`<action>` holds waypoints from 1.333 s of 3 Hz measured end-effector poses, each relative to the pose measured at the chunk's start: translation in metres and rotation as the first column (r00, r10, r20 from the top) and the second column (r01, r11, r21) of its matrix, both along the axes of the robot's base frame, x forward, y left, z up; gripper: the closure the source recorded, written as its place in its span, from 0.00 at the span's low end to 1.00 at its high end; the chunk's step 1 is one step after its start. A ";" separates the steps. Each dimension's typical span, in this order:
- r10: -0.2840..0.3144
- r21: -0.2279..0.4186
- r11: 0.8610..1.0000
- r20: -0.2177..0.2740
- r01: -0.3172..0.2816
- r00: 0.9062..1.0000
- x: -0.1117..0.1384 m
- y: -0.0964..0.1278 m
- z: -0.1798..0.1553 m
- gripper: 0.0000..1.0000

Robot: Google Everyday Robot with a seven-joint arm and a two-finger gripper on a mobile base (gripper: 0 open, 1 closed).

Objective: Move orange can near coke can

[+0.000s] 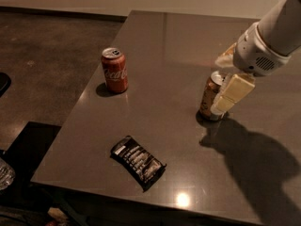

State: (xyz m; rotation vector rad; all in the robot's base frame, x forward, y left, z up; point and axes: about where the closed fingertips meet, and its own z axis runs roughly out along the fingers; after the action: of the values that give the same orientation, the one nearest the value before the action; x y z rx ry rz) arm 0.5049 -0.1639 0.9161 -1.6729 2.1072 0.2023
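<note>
The orange can (pixel 208 99) stands upright on the dark table (pixel 178 46), right of centre. My gripper (pixel 225 79) reaches in from the upper right and is open around the can's upper part. One pale finger (pixel 233 92) covers the can's right side and the other shows just behind its top. The can still rests on the table. The coke can (pixel 114 70) stands upright to the left, near the table's left edge, well apart from the orange can.
A black snack bag (pixel 138 162) lies flat near the table's front edge, between the two cans and closer to me. The table's left edge drops to a dark floor (pixel 42 55). My arm's shadow falls on the table at the right.
</note>
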 end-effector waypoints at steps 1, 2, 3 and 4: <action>0.010 0.003 1.000 0.004 -0.010 1.000 0.001 0.001 0.001 0.41; 0.022 0.008 1.000 0.004 -0.022 1.000 0.002 0.003 0.002 0.65; 0.052 0.022 0.998 0.008 -0.052 0.999 0.005 0.017 0.016 0.88; 0.114 0.043 0.992 0.022 -0.115 0.993 0.009 0.048 0.036 1.00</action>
State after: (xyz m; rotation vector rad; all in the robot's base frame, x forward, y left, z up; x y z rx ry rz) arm 0.5141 -0.1160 0.9520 -1.7640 1.9797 0.2642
